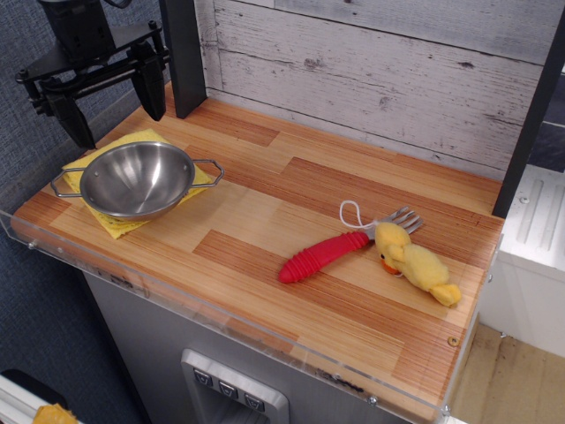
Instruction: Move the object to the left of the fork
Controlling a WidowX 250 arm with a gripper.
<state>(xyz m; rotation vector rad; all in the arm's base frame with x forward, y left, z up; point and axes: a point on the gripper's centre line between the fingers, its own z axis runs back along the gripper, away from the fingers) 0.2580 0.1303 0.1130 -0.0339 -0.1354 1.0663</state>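
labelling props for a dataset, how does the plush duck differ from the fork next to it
The plush duck is soft, fuzzy and yellow with an orange beak; the fork is hard, with a ribbed red handle and silver tines. The duck is shorter and plumper, the fork longer and slim. The duck carries a white string loop; the fork has none. Both lie on the wooden counter, touching at the fork's head.

We see no readable txt, labels, brand names, nos. or signs anywhere in this view; nothing printed on the surfaces or objects is legible to us.
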